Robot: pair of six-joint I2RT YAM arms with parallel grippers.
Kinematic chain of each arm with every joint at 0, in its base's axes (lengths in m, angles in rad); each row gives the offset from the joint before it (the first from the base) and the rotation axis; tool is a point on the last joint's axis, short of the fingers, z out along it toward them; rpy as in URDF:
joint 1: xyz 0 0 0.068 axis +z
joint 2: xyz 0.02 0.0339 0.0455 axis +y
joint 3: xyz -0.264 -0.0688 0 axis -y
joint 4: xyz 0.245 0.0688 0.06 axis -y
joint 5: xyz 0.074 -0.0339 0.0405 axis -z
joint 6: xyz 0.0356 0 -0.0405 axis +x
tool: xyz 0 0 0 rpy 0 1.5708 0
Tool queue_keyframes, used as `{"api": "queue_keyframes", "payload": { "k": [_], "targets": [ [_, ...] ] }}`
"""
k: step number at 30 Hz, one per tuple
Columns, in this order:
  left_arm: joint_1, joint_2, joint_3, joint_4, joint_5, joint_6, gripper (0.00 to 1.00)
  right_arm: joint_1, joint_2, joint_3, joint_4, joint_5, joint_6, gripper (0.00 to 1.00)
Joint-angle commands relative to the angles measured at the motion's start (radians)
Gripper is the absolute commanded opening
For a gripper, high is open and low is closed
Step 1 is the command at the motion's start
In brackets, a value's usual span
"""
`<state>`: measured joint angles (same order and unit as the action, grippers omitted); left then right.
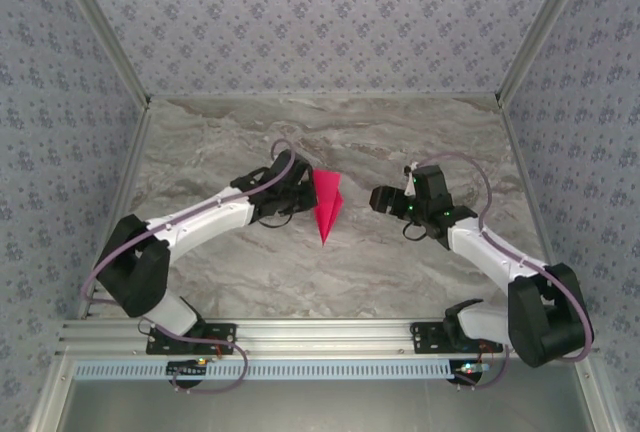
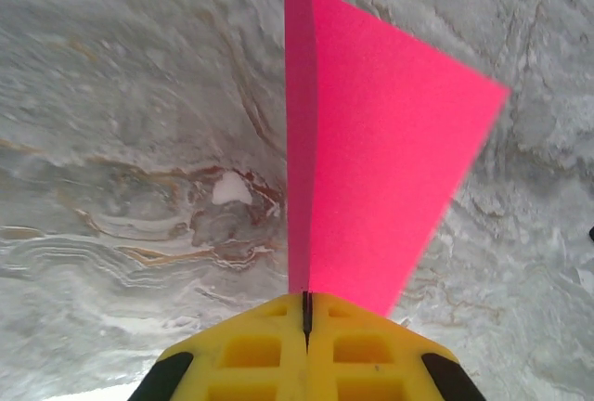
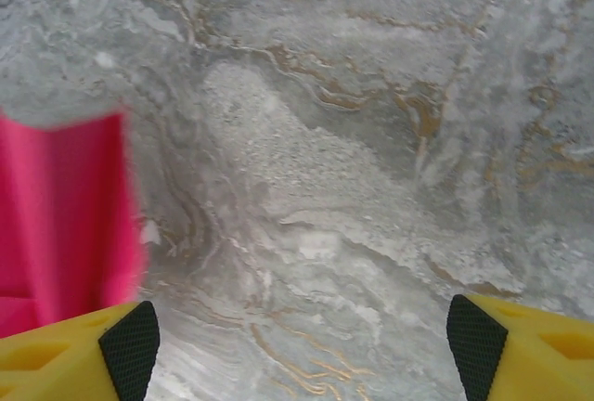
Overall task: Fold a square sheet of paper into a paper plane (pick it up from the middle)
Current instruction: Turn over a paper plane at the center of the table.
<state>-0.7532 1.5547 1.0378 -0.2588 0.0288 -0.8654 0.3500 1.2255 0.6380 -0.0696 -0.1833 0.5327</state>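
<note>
Left gripper (image 2: pixel 306 316) clamped shut on the paper plane (image 2: pixel 371 160); right gripper (image 3: pixel 303 345) spread wide, holding nothing.

The left gripper's yellow fingers (image 2: pixel 251 350) meet with the magenta fold pinched in the seam between them; one flap stands edge-on, the other fans out to the right; seen from above, the plane sits between the two grippers over the middle of the marble table (image 1: pixel 250 272), its tip pointing toward the arm bases; the right gripper's fingers stand apart from the paper.

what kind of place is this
Probably a robot test booth rather than a home: a marble-look table boxed in by wallpapered panels, with the left arm and right arm bolted to a metal rail.
</note>
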Motion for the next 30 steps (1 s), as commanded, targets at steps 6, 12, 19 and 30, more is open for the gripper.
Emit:
{"api": "queue_keyframes", "payload": {
  "k": [6,12,19,30],
  "targets": [
    [0.02,0.03,-0.212,0.394,0.119,-0.074,0.0,0.176,0.029,0.076,-0.057,0.013,0.033,0.7],
    [0.036,0.011,-0.33,0.467,0.114,-0.12,0.0,0.32,0.156,0.146,-0.082,0.067,0.061,0.55],
    [0.036,-0.013,-0.37,0.495,0.114,-0.127,0.0,0.429,0.268,0.228,-0.135,0.145,0.04,0.46],
    [0.036,-0.015,-0.372,0.494,0.121,-0.13,0.0,0.475,0.361,0.292,-0.19,0.194,0.036,0.35]
  ]
}}
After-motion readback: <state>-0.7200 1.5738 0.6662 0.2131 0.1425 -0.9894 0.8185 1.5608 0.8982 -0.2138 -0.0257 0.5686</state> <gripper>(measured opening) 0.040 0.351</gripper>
